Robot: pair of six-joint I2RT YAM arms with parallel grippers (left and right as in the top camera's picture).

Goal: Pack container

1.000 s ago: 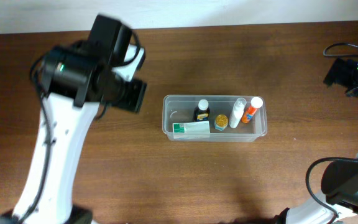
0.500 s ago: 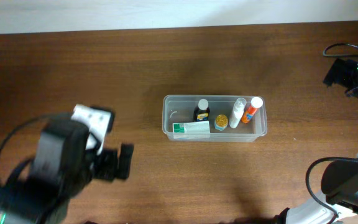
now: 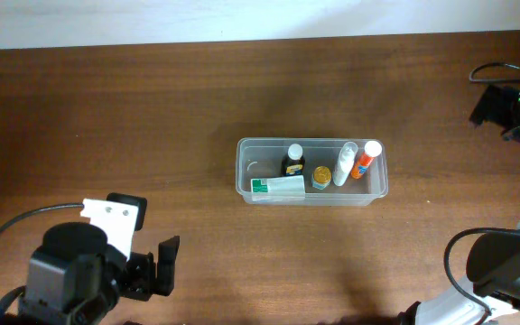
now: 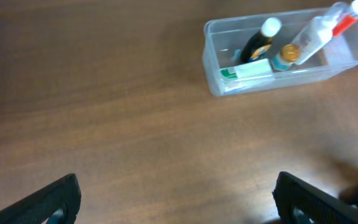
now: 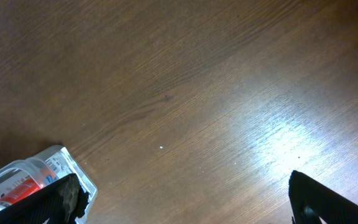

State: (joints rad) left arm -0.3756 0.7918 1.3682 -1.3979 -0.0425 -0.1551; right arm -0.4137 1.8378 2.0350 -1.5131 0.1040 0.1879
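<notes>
The container (image 3: 240, 168) is a clear tub in the middle of the table. It holds a dark bottle with a white cap (image 3: 293, 161), a green and white box (image 3: 277, 187), a small yellow-topped bottle (image 3: 321, 178), a white bottle (image 3: 345, 164) and an orange bottle (image 3: 366, 160). My left gripper (image 3: 158, 267) hangs open and empty over the front left of the table, well clear of the tub. In the left wrist view the container (image 4: 272, 78) lies at the upper right, far from the left gripper (image 4: 179, 202). My right gripper (image 3: 487, 106) stands open and empty at the far right; the right wrist view shows the right gripper (image 5: 188, 202) over bare wood.
A black cable (image 3: 490, 69) loops above the table at the back right by the right arm. One clear end of the tub (image 5: 36, 174) peeks out behind my right gripper's left finger. The rest of the brown wooden tabletop (image 3: 242, 90) shows nothing else.
My left arm has swung from the back left of the table to the front left corner, away from the tub. The right arm and the tub's contents have not moved.
</notes>
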